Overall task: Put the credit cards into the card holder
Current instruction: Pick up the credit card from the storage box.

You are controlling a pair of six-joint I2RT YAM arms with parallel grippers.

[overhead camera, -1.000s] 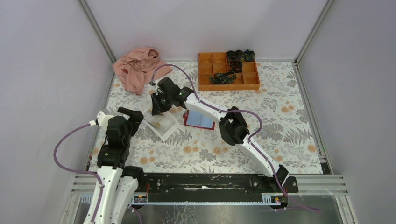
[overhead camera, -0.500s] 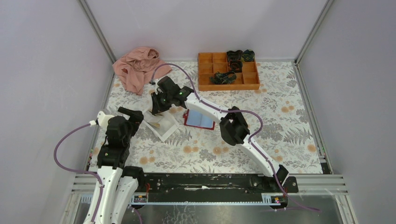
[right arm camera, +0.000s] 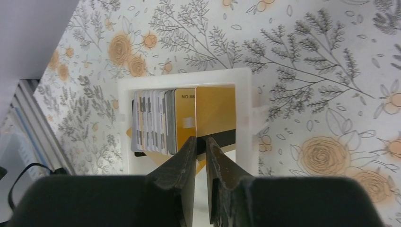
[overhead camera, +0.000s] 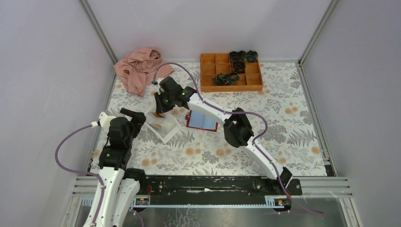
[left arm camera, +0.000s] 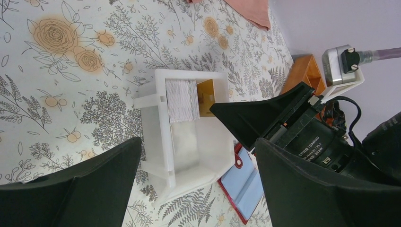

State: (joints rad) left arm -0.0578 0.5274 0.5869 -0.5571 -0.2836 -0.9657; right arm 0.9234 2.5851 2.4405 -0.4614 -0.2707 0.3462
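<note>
**A:** How far along was it?

**B:** Barely begun, by my reading. The credit cards (right arm camera: 213,109) stood on edge in the white tray (right arm camera: 246,94), packed beside a stack of paler cards (right arm camera: 151,120). None showed in the card holder (overhead camera: 202,121).

**A:** And where did the holder lie?

**B:** Flat on the table (overhead camera: 283,118), spread open with its pale blue side up, just beside the tray at its 3 o'clock in the top view.

**A:** The right pincer?

**B:** The right gripper (right arm camera: 201,144) hung over the tray, its jaws at a narrow slit about the near edge of the front golden card. Whether they had it pinched, I could not tell.

**A:** And the left?

**B:** The left gripper (left arm camera: 197,146) hovered at the tray's 9 o'clock, jaws spread wide, holding nothing.

**A:** So what remained?

**B:** Nearly all of it, I judged. A card had to be lifted clear, carried toward 3 o'clock and slipped into a pocket, and then the same for the others.
</note>
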